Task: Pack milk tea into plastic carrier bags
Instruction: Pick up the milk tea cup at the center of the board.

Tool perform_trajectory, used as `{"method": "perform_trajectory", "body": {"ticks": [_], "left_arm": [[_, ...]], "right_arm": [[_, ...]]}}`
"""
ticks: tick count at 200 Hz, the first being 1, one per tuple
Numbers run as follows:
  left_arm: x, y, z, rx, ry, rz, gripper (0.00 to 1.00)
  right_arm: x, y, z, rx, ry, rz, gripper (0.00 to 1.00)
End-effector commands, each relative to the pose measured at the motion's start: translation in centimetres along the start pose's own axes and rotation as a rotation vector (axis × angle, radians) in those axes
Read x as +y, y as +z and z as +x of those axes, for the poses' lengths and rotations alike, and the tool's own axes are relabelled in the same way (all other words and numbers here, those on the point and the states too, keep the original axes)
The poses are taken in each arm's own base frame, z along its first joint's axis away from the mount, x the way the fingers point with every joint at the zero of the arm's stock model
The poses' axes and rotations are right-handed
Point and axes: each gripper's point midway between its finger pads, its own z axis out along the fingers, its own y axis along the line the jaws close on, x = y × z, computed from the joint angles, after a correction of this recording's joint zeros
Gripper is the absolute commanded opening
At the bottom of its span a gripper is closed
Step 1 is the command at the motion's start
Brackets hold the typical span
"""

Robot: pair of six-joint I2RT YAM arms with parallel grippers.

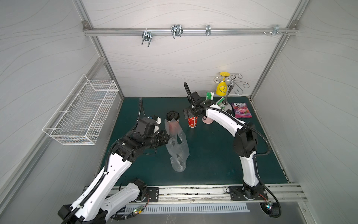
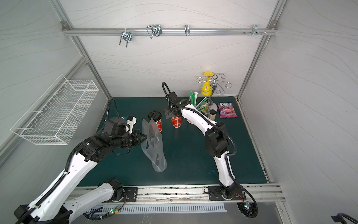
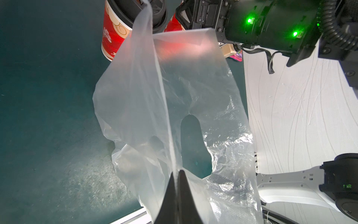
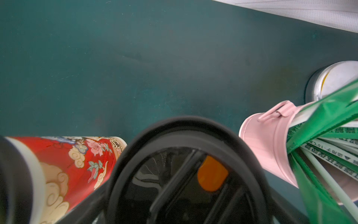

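Note:
The clear plastic carrier bag [image 1: 177, 149] [image 2: 155, 151] [image 3: 174, 97] hangs upright on the green mat, its bottom resting there and its oval hand hole [image 3: 193, 143] showing. My left gripper [image 1: 170, 138] [image 3: 177, 171] is shut on one upper edge of it. One milk tea cup [image 1: 173, 116] [image 2: 155, 116] [image 3: 114, 33] stands just behind the bag, red with a black lid. A second milk tea cup [image 1: 192, 122] [image 2: 176, 122] stands to its right. My right gripper [image 1: 190, 114] is open, its jaws standing on either side of this cup's black lid [image 4: 186, 135].
A pink mug [image 1: 207, 120] [image 4: 271, 139] full of green-wrapped straws stands right beside the second cup. Behind it are a small tan bottle [image 2: 212, 114], a chrome rack [image 1: 230, 85] with a yellow glass, and a purple snack packet [image 1: 242, 110]. A wire basket [image 1: 83, 114] hangs on the left wall.

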Motion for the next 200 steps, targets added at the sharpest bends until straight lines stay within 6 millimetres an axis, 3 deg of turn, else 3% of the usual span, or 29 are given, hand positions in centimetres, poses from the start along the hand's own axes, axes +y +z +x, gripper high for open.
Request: {"method": "perform_trajectory", "body": {"ticks": [1,54,88,130,200], "left_arm": [[-0.6,-0.5,-0.4,-0.012,0.009,0.024,0.0],[-0.6,-0.6,-0.5,-0.017,0.008,0.025,0.0],[-0.5,-0.7,-0.6,-0.019,0.009,0.025,0.0],[-0.6,-0.7,-0.6,-0.02,0.006,0.028,0.0],[-0.5,-0.6,-0.7,-0.023,-0.005,0.032,0.0]], "right_arm": [[-0.2,0.5,-0.1,0.016,-0.008,-0.003,0.99],[-0.1,1.5,-0.4,0.017,-0.007,-0.016,0.99],[0.2,1.3,-0.5,0.021,-0.009,-0.04,0.91],[0.7,-0.6,-1.0,0.0,-0.032,-0.054,0.88],[1.7,-5.7,-0.6,-0.035,-0.089,-0.102,0.87]]}}
